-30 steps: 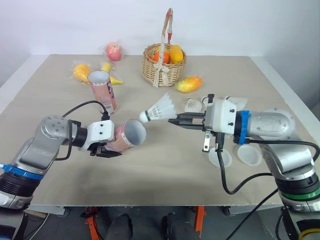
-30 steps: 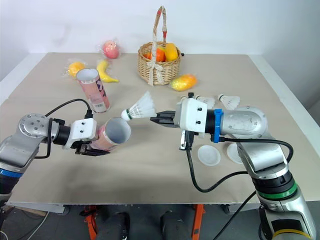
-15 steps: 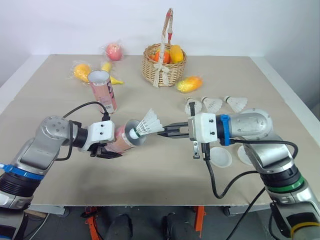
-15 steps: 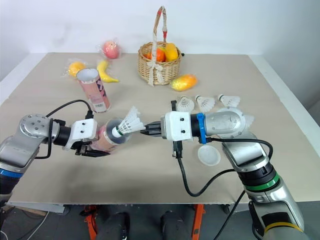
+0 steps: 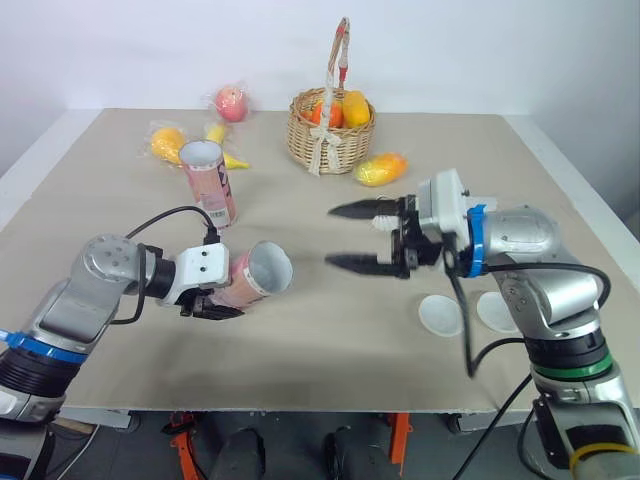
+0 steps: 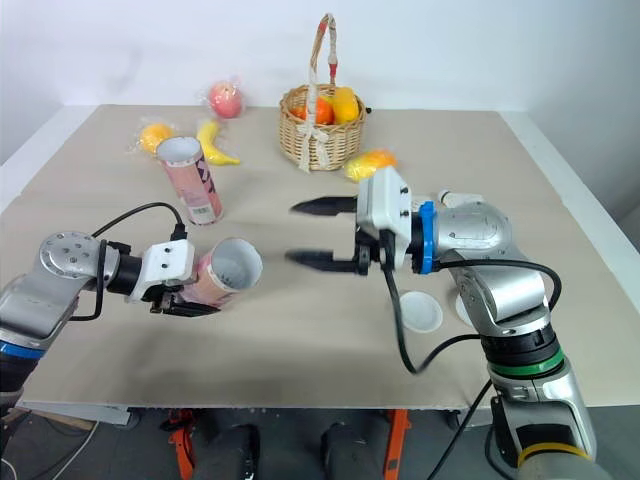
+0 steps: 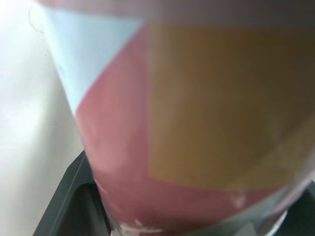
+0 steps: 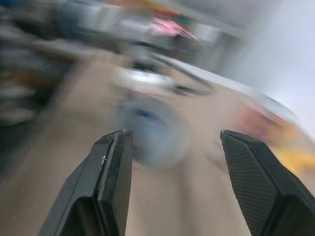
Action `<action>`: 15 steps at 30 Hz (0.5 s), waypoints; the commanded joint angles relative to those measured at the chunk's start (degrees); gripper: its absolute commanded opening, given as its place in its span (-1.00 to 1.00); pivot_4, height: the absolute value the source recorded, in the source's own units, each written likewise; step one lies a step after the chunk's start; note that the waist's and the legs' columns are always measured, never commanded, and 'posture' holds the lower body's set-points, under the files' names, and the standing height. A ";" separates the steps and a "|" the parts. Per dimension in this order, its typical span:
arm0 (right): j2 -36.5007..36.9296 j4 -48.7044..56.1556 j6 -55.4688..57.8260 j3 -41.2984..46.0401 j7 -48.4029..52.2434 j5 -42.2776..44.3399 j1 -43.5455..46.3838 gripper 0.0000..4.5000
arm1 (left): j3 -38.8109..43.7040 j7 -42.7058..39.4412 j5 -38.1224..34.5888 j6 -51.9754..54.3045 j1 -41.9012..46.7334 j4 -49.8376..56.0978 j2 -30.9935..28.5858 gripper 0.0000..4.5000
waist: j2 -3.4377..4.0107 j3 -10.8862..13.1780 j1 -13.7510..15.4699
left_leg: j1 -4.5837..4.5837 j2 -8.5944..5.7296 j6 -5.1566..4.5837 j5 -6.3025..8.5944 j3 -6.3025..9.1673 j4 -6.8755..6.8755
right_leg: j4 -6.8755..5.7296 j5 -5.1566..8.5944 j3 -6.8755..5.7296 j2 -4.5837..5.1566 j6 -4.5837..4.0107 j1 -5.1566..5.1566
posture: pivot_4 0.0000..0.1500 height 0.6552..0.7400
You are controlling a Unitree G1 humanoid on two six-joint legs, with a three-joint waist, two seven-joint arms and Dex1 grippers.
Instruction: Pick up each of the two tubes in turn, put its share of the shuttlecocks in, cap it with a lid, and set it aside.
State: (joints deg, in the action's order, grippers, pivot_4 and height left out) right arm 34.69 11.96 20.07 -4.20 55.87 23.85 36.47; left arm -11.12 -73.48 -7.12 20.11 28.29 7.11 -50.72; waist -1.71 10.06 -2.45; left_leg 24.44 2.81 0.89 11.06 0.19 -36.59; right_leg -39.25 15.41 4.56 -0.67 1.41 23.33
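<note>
My left gripper (image 5: pixel 211 303) is shut on a pink tube (image 5: pixel 254 276), holding it tilted just above the table with its open mouth toward the right. In the left wrist view the tube (image 7: pixel 187 123) is right up against the camera. To the right of that mouth my right gripper (image 5: pixel 347 237) hangs open in the air with nothing between its fingers, as the right wrist view (image 8: pixel 172 135) also shows. A second pink tube (image 5: pixel 207 180) stands upright at the back left. Two white lids (image 5: pixel 440 313) (image 5: pixel 497 310) lie under the right arm. One shuttlecock (image 6: pixel 455 198) peeks out behind that arm.
A wicker basket (image 5: pixel 325 135) of fruit stands at the back centre, with a mango (image 5: pixel 380 168) beside it. A peach (image 5: pixel 231 102), an orange (image 5: pixel 165 143) and a banana (image 5: pixel 228 155) lie at the back left. Bare table lies in front of both grippers.
The right gripper carried a shuttlecock to the held tube's mouth, let go, opened and drew back to the right. The shuttlecock is no longer seen outside the tube. The left arm held still.
</note>
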 commanded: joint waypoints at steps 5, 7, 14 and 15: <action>-15.12 -8.89 19.30 1.15 -35.64 -14.01 -0.95 0.40 | 1.15 0.56 -0.74 0.42 -0.60 2.51 -1.06 0.30 | 0.01 0.01 -0.20 | -0.04 0.04 -0.02 -0.11 -0.08 0.03 | -0.29 -0.08 0.13 -0.09 -0.20 0.17 | 1.00 1.00; -18.30 -9.95 20.19 1.40 -40.29 -15.82 -0.57 0.40 | 0.92 0.58 -0.72 0.42 -0.53 2.41 -0.96 0.30 | 0.02 0.01 -0.19 | -0.01 0.03 -0.01 -0.11 -0.05 0.05 | -0.34 -0.04 0.11 -0.10 -0.24 0.22 | 1.00 1.00; -21.98 -14.80 19.39 2.98 -45.72 -17.67 2.19 0.40 | 1.10 0.90 -1.11 1.09 -0.90 2.90 -1.13 0.30 | 0.02 0.01 -0.23 | 0.05 -0.05 -0.01 -0.10 -0.09 0.05 | -0.35 0.03 0.13 -0.02 -0.11 0.26 | 1.00 1.00; -22.13 -15.90 18.67 2.91 -45.89 -17.96 2.67 0.40 | 1.11 1.03 -1.13 1.24 -1.10 3.18 -1.10 0.30 | 0.02 0.01 -0.23 | 0.04 -0.05 -0.01 -0.10 -0.08 0.05 | -0.35 0.02 0.13 -0.03 -0.11 0.25 | 1.00 1.00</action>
State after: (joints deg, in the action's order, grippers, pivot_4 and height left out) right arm 12.83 -3.83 40.57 -2.16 10.75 6.38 37.42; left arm -11.01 -72.73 -7.85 21.23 27.55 8.44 -50.91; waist -1.69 10.07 -2.68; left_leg 24.48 2.76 0.87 10.96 0.12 -36.54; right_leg -39.60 15.44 4.68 -0.71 1.31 23.57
